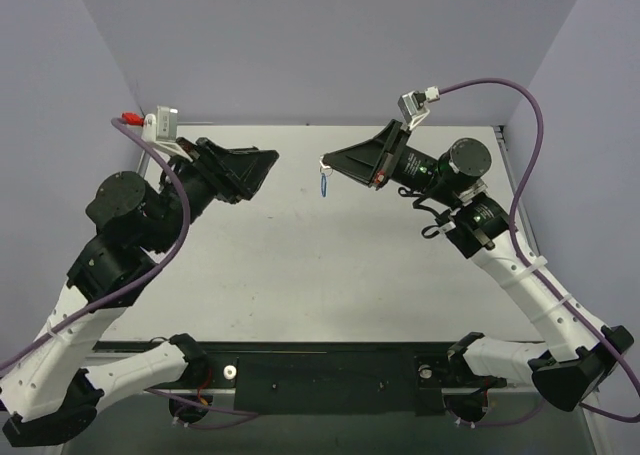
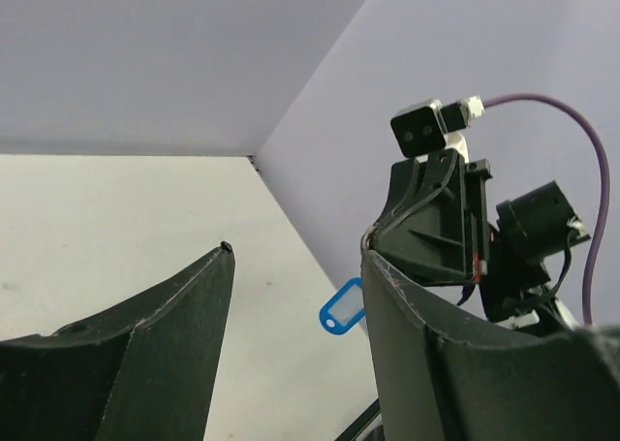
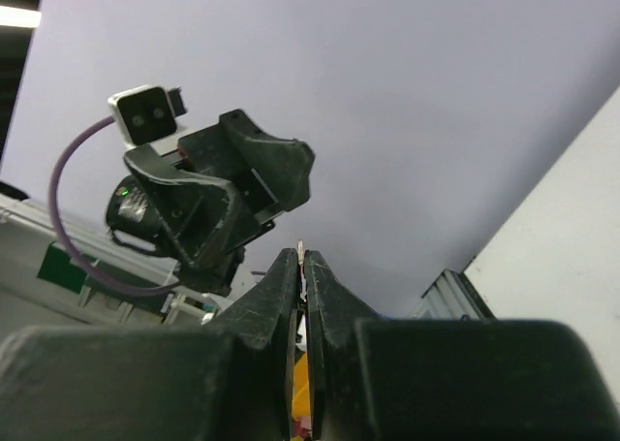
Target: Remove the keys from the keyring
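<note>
My right gripper (image 1: 326, 163) sits upper middle of the top view, jaws clenched on a thin silver sliver poking past the tips; I take that for the keys (image 3: 302, 251). The blue tag (image 1: 326, 184) dangles straight below, long axis vertical, clear of the surface (image 1: 300, 285). My left gripper (image 1: 264, 177) is just left of it in frame, jaws released and facing it. Through the left wrist view, the tag hangs lower right of the gap. The keyring itself: a small silver ring at my right fingertips.
</note>
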You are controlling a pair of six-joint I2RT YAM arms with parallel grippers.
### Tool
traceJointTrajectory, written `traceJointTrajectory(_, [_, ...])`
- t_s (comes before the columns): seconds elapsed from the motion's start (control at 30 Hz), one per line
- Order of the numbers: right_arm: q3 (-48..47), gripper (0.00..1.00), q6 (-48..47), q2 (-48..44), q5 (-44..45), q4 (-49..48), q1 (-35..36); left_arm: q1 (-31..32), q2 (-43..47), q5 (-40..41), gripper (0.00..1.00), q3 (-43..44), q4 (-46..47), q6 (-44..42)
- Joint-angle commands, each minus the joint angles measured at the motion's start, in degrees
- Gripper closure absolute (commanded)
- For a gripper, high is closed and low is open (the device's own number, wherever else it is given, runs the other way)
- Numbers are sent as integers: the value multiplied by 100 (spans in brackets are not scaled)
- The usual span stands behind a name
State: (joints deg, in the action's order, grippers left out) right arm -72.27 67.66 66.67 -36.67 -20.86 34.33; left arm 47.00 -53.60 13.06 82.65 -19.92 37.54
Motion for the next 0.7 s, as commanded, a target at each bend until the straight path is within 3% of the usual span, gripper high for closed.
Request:
traceJointTrajectory(0.0, [-165, 100, 747, 161, -780, -1410, -75, -1102, -317, -3248, 36, 296, -137, -608])
traceJointTrajectory(0.07, [-95, 100, 915, 135, -860, -1656, -110, -1568, -440, -4488, 36, 112, 529, -267])
traceJointTrajectory(0.17, [46, 100, 1030, 74, -799, -1860, -163, -1879, -528, -5408, 42, -170, 1419, 367])
traceJointTrajectory(0.37, [363, 100, 1443, 144, -605, -2615, -172, -1888, -686, -5524, 48, -232, 1834, 640])
traceJointTrajectory(0.67, [363, 100, 1505, 302, -482, -2774, -172, -1870, -801, -5577, 53, -338, 2361, 887])
